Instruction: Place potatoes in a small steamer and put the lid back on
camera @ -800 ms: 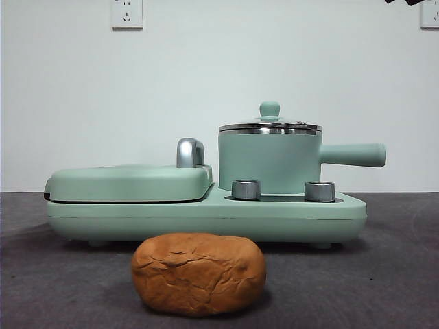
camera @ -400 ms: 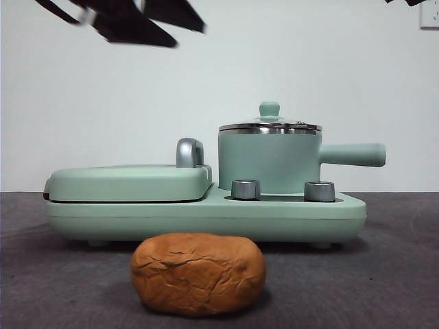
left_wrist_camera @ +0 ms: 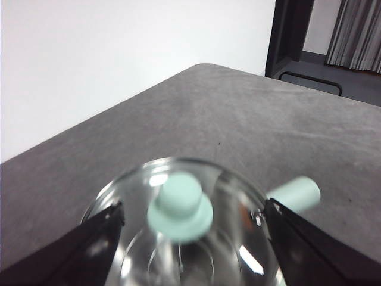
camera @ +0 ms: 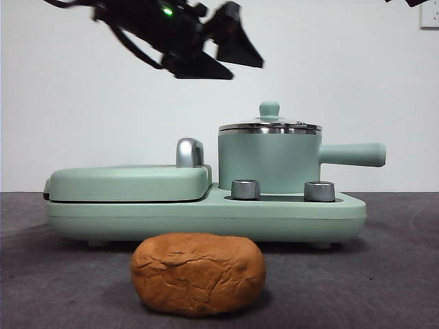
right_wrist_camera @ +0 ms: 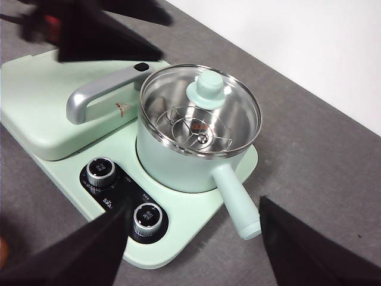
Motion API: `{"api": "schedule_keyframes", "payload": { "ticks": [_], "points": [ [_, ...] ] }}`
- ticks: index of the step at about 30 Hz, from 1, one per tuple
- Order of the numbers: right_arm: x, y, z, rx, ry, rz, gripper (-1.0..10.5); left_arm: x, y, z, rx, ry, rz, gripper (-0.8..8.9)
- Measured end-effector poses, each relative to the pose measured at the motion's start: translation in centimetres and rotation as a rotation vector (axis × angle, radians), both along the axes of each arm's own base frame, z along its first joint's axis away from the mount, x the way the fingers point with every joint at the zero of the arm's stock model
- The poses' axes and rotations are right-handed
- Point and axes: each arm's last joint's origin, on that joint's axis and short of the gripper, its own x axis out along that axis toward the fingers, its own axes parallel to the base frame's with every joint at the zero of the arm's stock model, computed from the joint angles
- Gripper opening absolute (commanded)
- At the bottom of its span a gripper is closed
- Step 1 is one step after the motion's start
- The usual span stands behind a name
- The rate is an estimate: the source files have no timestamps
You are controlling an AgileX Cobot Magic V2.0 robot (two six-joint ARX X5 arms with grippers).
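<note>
The potato point(camera: 198, 273), an orange-brown wrinkled lump, lies on the grey table in front of the appliance. The mint-green steamer point(camera: 269, 164) stands on the base's right side with its glass lid point(camera: 269, 126) on; its handle points right. My left gripper point(camera: 243, 68) is open and empty, in the air above and left of the lid. In the left wrist view its jaws point(left_wrist_camera: 193, 207) stand wide on either side of the lid knob point(left_wrist_camera: 180, 202), apart from it. My right gripper point(right_wrist_camera: 193, 205) is open and empty, high up to the right of the steamer point(right_wrist_camera: 172, 164), and shows only as a black tip point(camera: 411, 2).
The flat mint-green griddle cover point(camera: 130, 181) with its chrome handle point(camera: 190, 152) lies left of the steamer on the same base. Two steel dials point(camera: 245, 189) point(camera: 319, 191) sit on the base's front. A white wall stands behind.
My left arm has come in from the top left, moving right and down to above-left of the lid. Potato, steamer and lid have not moved.
</note>
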Motion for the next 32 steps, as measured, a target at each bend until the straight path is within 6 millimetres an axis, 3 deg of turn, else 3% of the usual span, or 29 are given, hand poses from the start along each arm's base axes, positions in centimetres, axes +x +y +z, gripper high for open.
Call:
{"api": "schedule_keyframes", "payload": {
  "ticks": [9, 19, 24, 30, 32],
  "points": [
    [0.0, 0.0, 0.0, 0.008, 0.006, -0.005, 3.4, 4.1, -3.6, -1.5, -0.005, 0.017, -0.016, 3.69],
    [0.0, 0.0, 0.0, 0.016, 0.011, -0.009, 3.4, 5.6, -4.7, -4.3, 0.028, 0.068, -0.015, 3.65],
    [0.0, 0.0, 0.0, 0.015, 0.013, -0.009, 3.4, 5.6, -4.7, -4.3, 0.026, 0.065, -0.016, 1.78],
    [-0.1, 0.0, -0.2, 0.009, 0.038, -0.009, 3.4, 5.5, -4.9, -4.3, 0.028, 0.072, -0.022, 1.09],
    [-0.1, 0.0, -0.3, 0.008, 0.042, -0.009, 3.4, 5.5, -4.9, -4.2, 0.028, 0.073, -0.022, 0.41]
  ]
}}
